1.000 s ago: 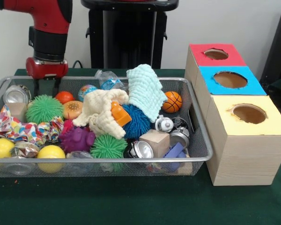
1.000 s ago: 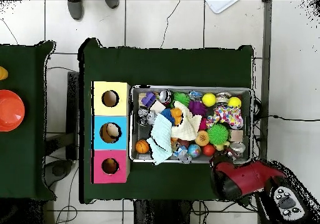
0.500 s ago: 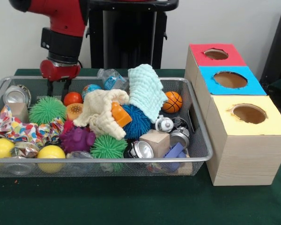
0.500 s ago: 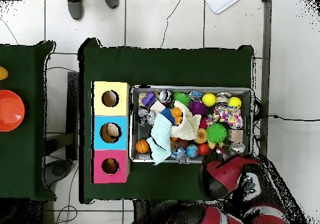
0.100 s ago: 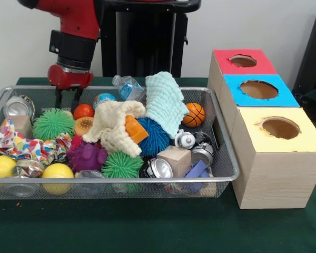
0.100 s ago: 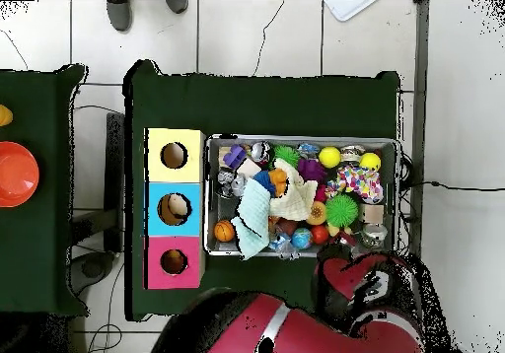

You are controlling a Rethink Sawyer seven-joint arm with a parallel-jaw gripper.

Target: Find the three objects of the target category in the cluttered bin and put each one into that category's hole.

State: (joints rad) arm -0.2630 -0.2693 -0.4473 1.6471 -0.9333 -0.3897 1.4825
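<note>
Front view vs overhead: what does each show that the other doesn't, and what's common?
Only the front view shows the gripper's fingers, open and empty over the bin's back rim, plus the wooden side of the box row. Only the overhead view shows a cream object inside the blue hole, an orange bowl on the neighbouring table, and a person's shoes. Both show the mesh bin, the basketball and the yellow, blue and red holes.

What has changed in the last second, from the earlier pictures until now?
In the front view the gripper moved right along the bin's far rim, from beside the can to just left of the red ball, mostly in the first half second. It took hold of nothing. The fingers look fully open. The red ball and the globe ball shifted right; the boxes stayed put.
</note>
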